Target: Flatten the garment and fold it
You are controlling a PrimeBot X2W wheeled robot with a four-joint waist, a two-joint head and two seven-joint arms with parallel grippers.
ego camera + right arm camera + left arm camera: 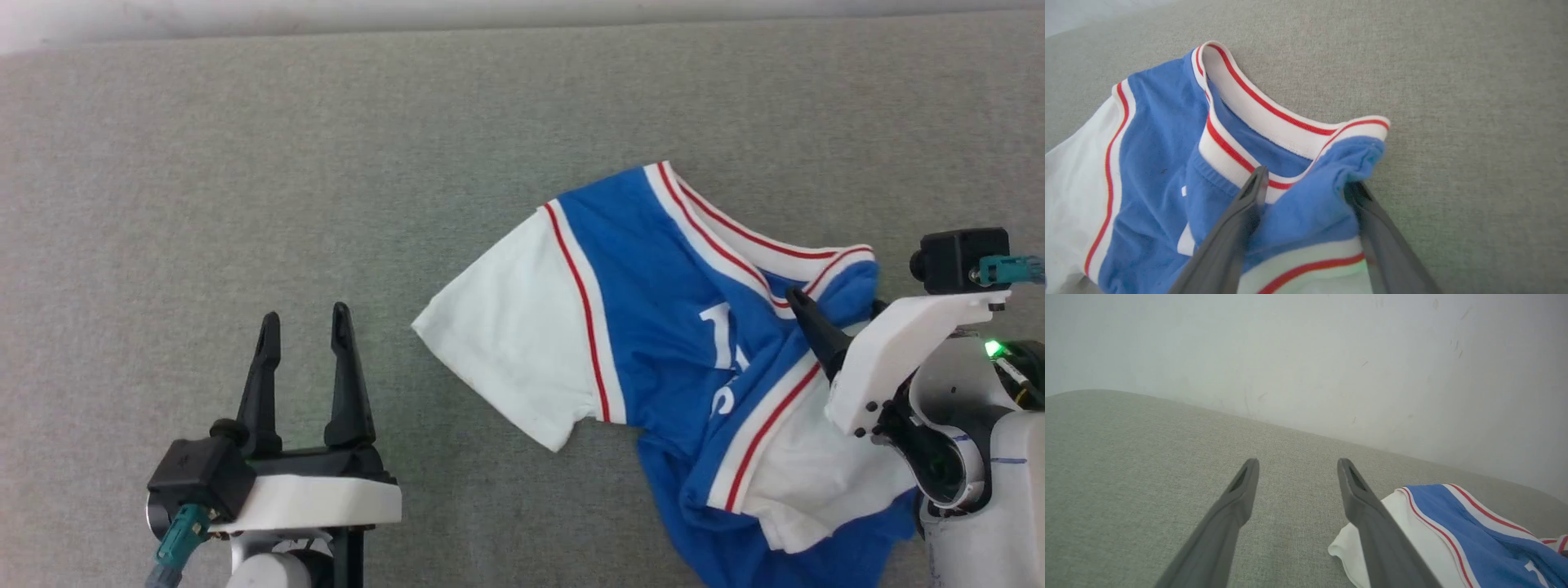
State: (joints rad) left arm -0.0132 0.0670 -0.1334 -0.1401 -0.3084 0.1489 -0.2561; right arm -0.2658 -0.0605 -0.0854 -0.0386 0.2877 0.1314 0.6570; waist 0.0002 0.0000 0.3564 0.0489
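Head view: garment (653, 269) diagonal, collar (739, 237) rightward

Overhead head, low wrists, shared garment (653, 286)

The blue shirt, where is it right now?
The garment lies crumpled on the grey surface, right of centre in the head view, a blue fold by its collar between the right gripper's fingers, clear of the left gripper.

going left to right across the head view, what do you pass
left gripper, open over the grey surface → garment, white sleeve first, then blue body → right gripper, open, fingers astride a blue fold by the collar
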